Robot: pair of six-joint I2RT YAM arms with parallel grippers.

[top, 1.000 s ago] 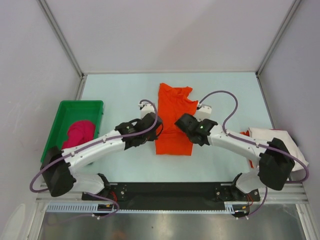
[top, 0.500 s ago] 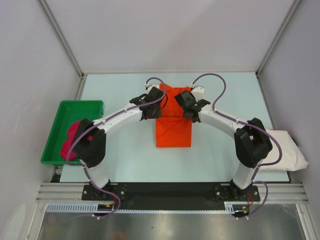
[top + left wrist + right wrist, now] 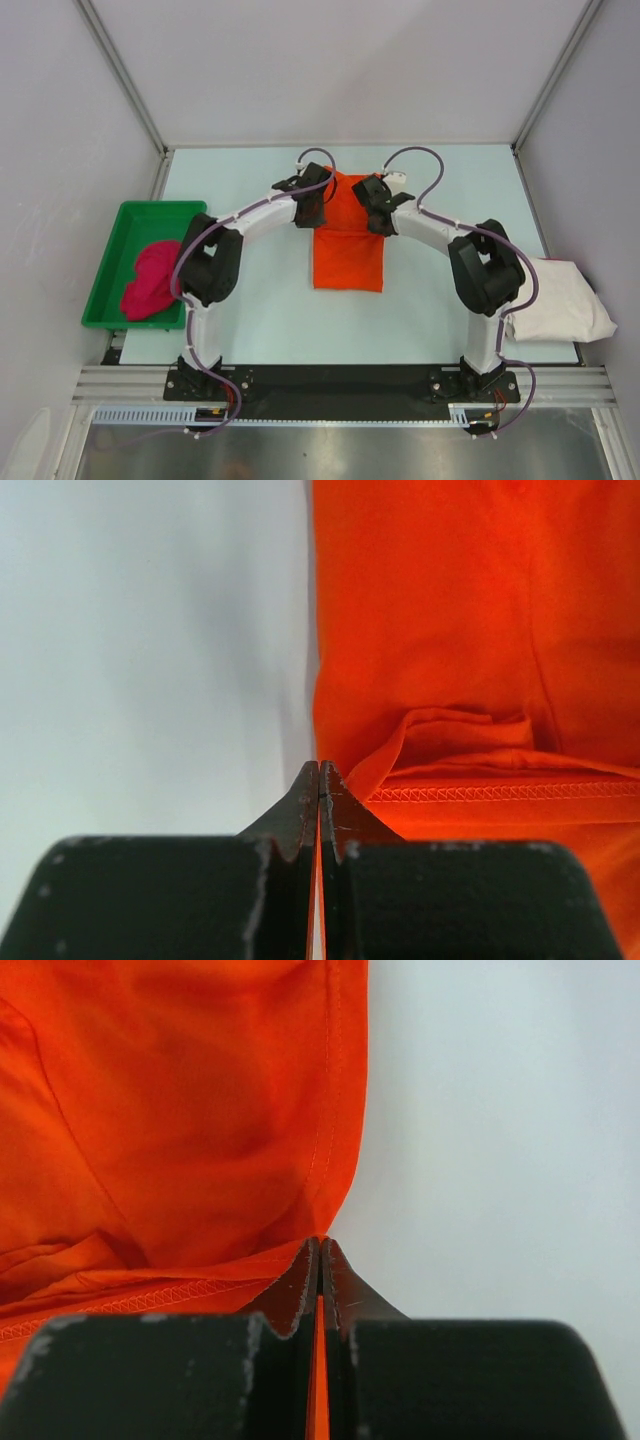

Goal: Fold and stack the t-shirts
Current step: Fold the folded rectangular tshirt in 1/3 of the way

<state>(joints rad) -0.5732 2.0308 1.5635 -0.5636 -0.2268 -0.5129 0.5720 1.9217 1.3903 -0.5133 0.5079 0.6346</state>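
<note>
A bright orange t-shirt lies folded lengthwise in the middle of the table. My left gripper is over its far left edge and my right gripper over its far right edge. The left gripper is shut, with a thin strip of the orange t-shirt pinched between its jaws. In the same way, the right gripper is shut on the edge of the orange t-shirt. A magenta-pink t-shirt sits bunched in the green tray. An off-white t-shirt lies at the right edge.
The green plastic tray stands at the left side of the table. Both arms arch over the table from their bases at the near edge. Grey walls close the table at the back and on both sides.
Both grippers have travelled away from the bases and are about midway along the orange t-shirt, still shut on cloth. The shirt's near edge now lies a little farther from the bases.
</note>
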